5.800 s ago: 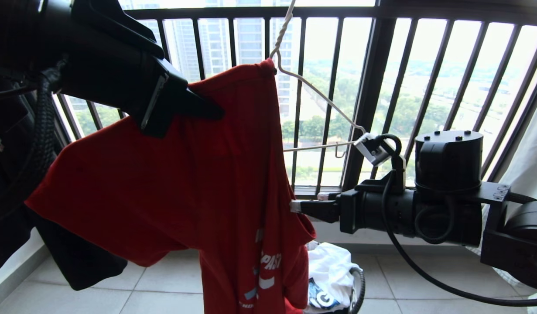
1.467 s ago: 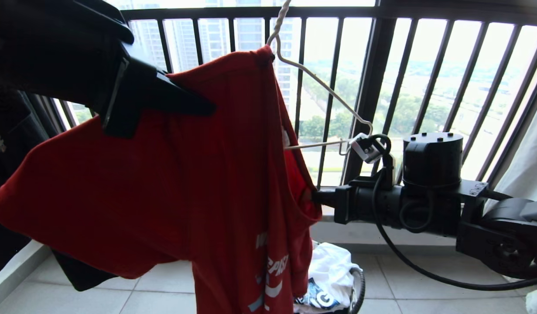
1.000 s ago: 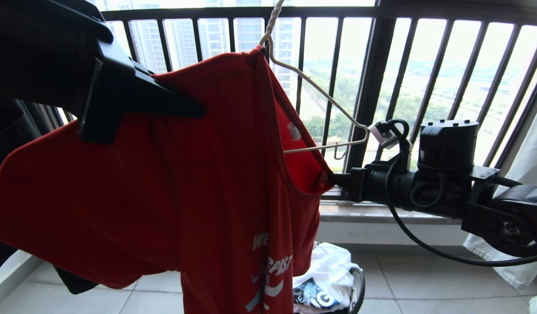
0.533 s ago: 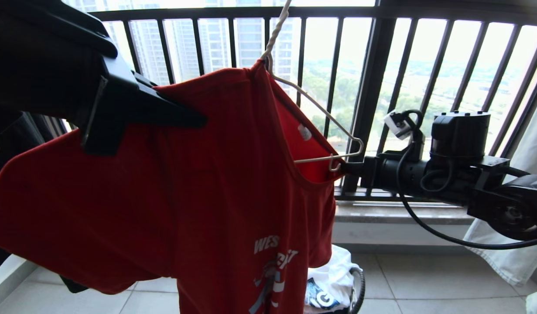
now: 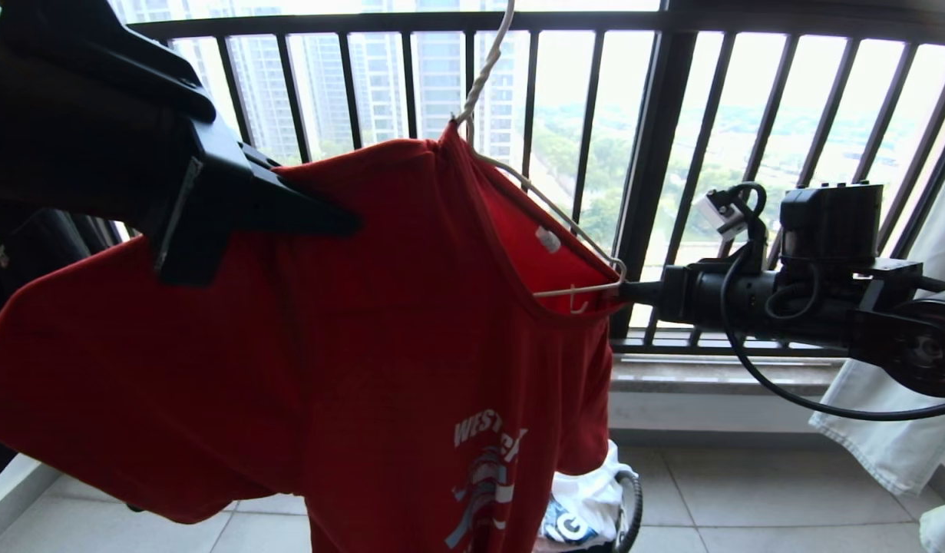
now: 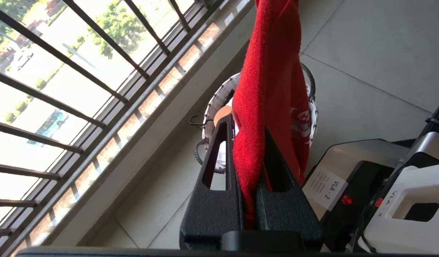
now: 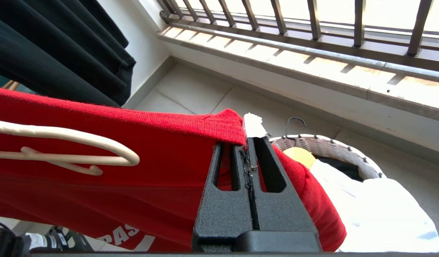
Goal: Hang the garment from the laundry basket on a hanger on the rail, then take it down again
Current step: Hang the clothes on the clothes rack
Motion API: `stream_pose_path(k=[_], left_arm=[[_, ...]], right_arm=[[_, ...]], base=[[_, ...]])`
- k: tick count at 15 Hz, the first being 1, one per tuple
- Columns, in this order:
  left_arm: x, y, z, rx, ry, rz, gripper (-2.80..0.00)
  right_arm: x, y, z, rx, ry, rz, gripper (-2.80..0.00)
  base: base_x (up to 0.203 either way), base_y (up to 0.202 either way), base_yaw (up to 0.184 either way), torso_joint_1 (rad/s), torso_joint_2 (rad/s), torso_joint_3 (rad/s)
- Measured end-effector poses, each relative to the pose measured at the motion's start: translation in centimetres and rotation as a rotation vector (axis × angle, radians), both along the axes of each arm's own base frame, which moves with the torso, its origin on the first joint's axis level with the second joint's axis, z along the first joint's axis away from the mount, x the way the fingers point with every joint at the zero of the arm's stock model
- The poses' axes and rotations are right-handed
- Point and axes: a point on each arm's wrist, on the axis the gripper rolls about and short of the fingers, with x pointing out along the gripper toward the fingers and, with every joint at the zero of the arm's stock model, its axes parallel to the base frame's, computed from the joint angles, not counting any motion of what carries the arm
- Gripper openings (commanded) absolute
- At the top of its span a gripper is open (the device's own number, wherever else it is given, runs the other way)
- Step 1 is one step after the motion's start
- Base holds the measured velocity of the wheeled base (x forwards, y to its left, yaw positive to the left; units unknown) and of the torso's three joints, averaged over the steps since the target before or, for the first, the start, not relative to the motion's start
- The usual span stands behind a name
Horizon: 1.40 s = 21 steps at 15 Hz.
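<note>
A red T-shirt (image 5: 326,330) hangs spread before a black balcony railing (image 5: 656,153), partly threaded on a thin off-white wire hanger (image 5: 549,223) whose twisted neck rises out of view at the top. The left gripper (image 5: 318,219) comes in from the upper left, its fingers (image 6: 219,171) pinching a fold of the shirt's shoulder fabric. The right gripper (image 5: 622,292) reaches in level from the right, its fingers (image 7: 237,185) pressed together on the collar edge beside the hanger's right end — the open neckline is stretched toward that end, with a small white label showing inside. Below on the tiled floor (image 5: 748,491) stands a round laundry basket (image 7: 326,148) holding a white shirt (image 5: 587,499) — the red shirt's hem hangs in front of it.
</note>
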Motion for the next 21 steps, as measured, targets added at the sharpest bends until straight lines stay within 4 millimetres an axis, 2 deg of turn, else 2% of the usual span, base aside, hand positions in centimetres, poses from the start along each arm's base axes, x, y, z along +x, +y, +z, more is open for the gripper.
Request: stream_pose_path(k=[4, 12, 21], left_arm=[[0.4, -0.1, -0.2, 0.028, -0.011, 0.024, -2.8], [1.2, -0.7, -1.8, 0.064, 0.05, 0.024, -2.8], [2.2, -3.0, -4.3, 0.039, 0.085, -0.008, -2.8]], right_arm=[[-0.6, -0.2, 0.9, -0.009, 0.018, 0.007, -2.8], [-1.8, -0.6, 2.7, 0.005, -0.04, 0.003, -2.8], [-3.1, -0.8, 4.1, 0.018, -0.082, 0.009, -2.8]], base=[[0.0, 0.0, 0.0, 0.0, 0.0, 0.0], [0.0, 0.0, 0.0, 0.0, 0.0, 0.0], [0.0, 0.0, 0.0, 0.0, 0.0, 0.0]])
